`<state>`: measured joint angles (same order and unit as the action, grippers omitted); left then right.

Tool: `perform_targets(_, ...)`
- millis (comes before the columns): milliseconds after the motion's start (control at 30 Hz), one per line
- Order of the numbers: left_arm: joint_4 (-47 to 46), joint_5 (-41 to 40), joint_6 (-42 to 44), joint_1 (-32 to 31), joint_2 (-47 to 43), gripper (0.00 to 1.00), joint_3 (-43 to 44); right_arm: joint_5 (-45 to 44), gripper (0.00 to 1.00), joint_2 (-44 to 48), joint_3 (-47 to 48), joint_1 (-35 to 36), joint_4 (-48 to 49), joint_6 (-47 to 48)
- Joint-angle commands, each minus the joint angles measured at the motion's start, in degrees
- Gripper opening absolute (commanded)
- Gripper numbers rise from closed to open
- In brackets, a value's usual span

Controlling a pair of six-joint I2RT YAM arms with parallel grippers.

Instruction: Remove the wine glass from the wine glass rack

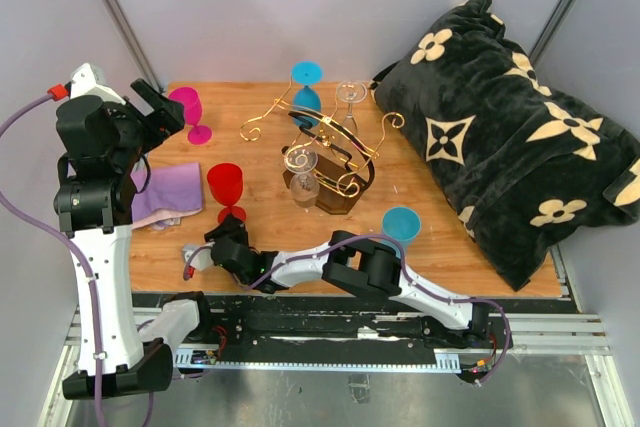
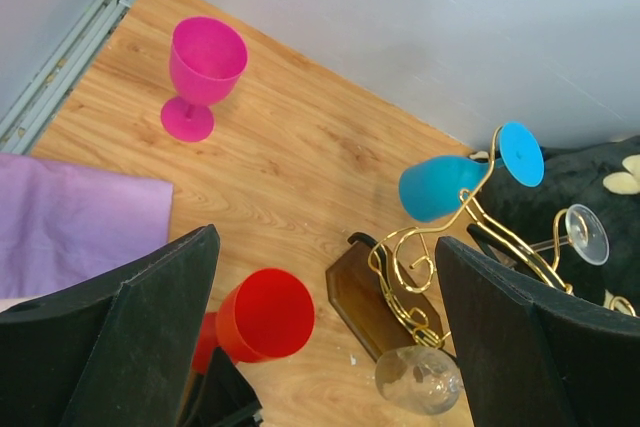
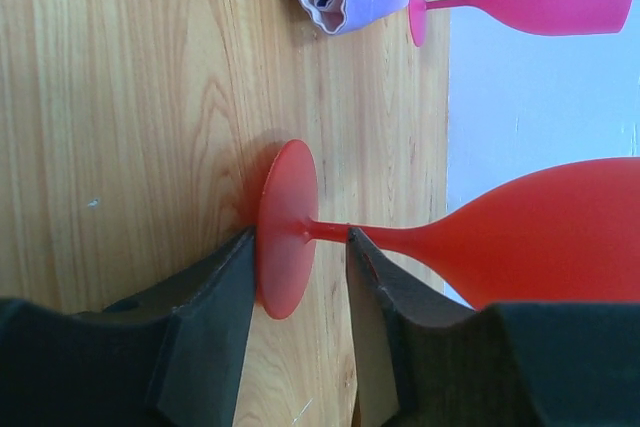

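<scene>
1. Top view: the wine glass rack stands mid-table. The red wine glass is upright on the wood just left of it, off the rack. The right gripper is low at its foot. The left gripper is raised near a pink glass.
2. Left wrist: jaws wide apart, nothing btwn them. Below are the red glass and the rack w/ a blue glass hanging.
3. Right wrist: fingers are parted above and below the foot's edge — not squeezing. The foot sits flat on the table.

Folded purple cloth, black flowered blanket
</scene>
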<state>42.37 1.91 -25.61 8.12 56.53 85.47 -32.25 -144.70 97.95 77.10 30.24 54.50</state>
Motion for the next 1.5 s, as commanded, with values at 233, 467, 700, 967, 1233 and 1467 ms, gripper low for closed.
perform_targets(233, -2.35, 1.11, -0.45, -0.13, -0.88, 0.95, -1.45, 1.69, 0.40, -2.68, -3.62, -0.37, -10.80, -0.51)
perform_targets(467, -1.81, 1.08, -0.20, -0.13, 0.00, 0.95, 0.15, 0.71, 0.54, -4.25, -0.60, -0.51, -14.18, -2.88)
perform_targets(700, -2.88, 2.15, -0.74, -0.12, -0.46, 0.94, -1.92, 3.54, 0.55, -0.82, -4.05, -0.73, -17.78, -8.12)
perform_targets(967, -3.42, 2.04, -0.62, -0.17, -0.50, 0.94, -2.24, 13.50, 0.55, 5.62, -8.63, -0.64, -25.15, -12.99)
perform_targets(1233, -3.26, 1.39, 0.18, -0.19, -0.47, 0.94, -1.81, 22.14, 0.57, 8.00, -8.93, -0.15, -34.18, -15.86)
perform_targets(1467, -3.34, 0.95, 0.03, -0.16, -0.62, 0.94, -2.13, 25.92, 0.64, 14.06, -13.96, -0.18, -35.54, -19.98)
